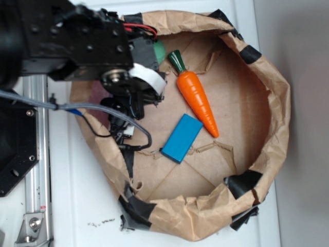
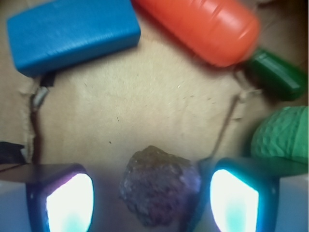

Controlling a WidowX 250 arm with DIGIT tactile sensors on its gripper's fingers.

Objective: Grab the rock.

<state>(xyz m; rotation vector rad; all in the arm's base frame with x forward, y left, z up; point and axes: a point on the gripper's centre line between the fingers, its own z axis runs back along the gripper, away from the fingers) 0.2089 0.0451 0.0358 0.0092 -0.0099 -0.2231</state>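
Arm from the exterior view hides the rock, hanging over the left of the paper-lined basket beside the carrot, while the wrist view shows the rock squarely between the gripper pads, jaws spread wide, holding nothing, ready to close

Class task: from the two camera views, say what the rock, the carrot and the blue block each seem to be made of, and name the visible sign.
Rock: looks like real stone, rough, dull and speckled. Carrot: probably moulded plastic, smooth and glossy with ridged rings. Blue block: perhaps plastic or foam, matte with a finely lined face; the pictures leave it open.
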